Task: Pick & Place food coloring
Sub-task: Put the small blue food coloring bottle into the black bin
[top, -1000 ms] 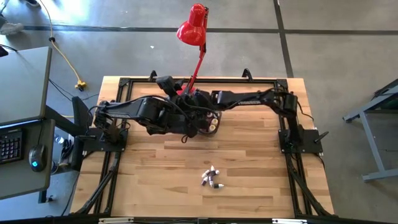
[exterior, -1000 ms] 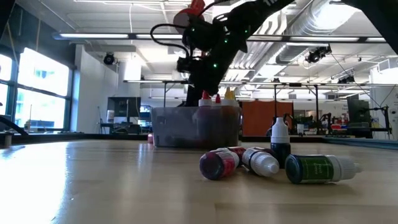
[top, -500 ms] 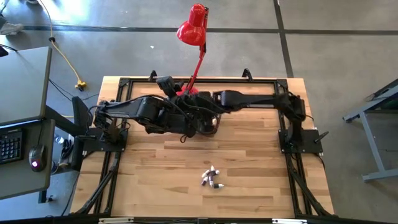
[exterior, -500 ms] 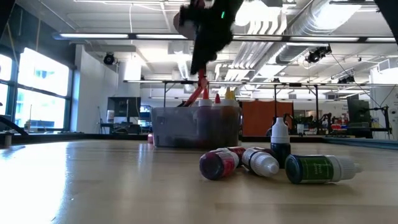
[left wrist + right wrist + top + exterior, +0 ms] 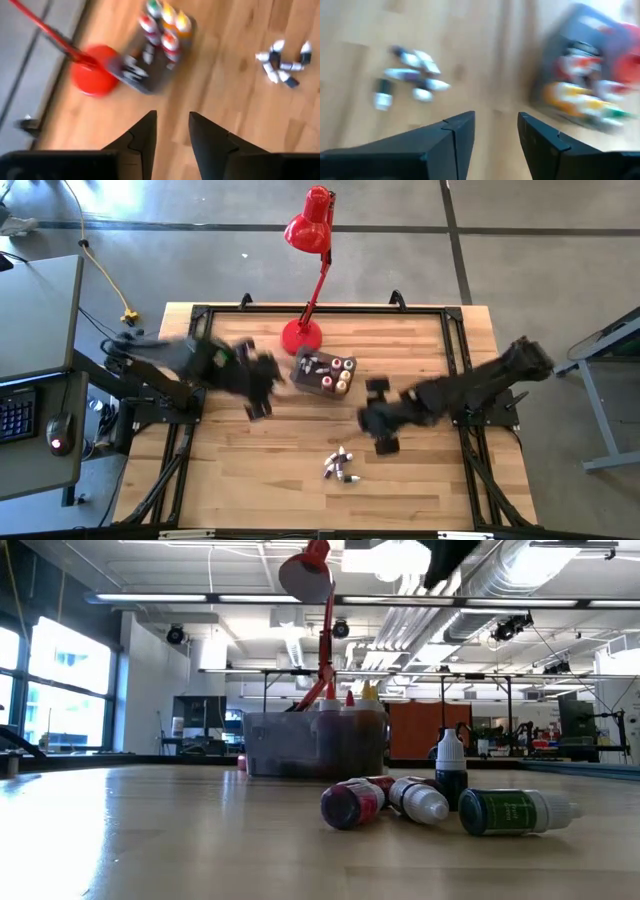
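Food coloring bottles [image 5: 340,467]: five small plastic ones loose on the wooden counter [image 5: 240,470]; left claw [image 5: 171,131] and right claw [image 5: 495,131] narrowly parted, empty

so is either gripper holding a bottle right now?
No. Both wrist views show the left gripper and right gripper open with nothing between the fingers.

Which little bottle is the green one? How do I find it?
Start at the red lamp, then come past the grey tub to the loose bottles lying on the table. The green bottle lies on its side at the cluster's end, the only one with a green label.
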{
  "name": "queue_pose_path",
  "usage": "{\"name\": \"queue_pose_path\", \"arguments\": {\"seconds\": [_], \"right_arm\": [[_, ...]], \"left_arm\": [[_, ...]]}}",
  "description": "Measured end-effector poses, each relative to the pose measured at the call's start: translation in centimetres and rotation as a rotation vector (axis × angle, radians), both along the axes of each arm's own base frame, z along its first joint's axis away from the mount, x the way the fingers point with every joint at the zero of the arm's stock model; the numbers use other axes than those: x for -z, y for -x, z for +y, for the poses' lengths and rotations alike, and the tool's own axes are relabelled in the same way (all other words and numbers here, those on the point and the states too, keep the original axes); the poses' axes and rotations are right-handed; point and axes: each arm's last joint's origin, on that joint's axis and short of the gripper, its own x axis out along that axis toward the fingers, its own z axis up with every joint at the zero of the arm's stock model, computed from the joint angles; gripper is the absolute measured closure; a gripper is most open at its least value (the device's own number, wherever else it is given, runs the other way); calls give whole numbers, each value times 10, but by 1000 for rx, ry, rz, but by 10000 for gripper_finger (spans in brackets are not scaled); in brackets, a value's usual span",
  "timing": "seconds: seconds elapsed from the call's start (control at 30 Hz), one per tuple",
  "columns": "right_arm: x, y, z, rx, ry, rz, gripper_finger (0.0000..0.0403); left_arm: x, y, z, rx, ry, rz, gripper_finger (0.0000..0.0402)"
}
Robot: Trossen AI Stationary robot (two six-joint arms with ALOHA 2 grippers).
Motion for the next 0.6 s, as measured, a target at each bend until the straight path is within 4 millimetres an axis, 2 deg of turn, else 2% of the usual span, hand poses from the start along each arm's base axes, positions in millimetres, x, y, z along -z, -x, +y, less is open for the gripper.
{"name": "queue_pose_path", "arguments": {"seconds": [0.13,0.3,0.37,0.47,0.6], "right_arm": [[52,18,34,-80,-101,-237,251],[121,28,52,-157,-216,-480,225],[143,32,52,-156,-233,-515,210],[166,33,51,-148,-249,-548,187],[185,24,54,-150,-246,-542,167]], "left_arm": [[79,-18,-33,69,42,14,301],[167,-45,-69,216,93,-231,303],[193,-50,-77,249,136,-335,303],[219,-59,-83,267,199,-454,303],[251,-67,-86,244,225,-446,303]]}}
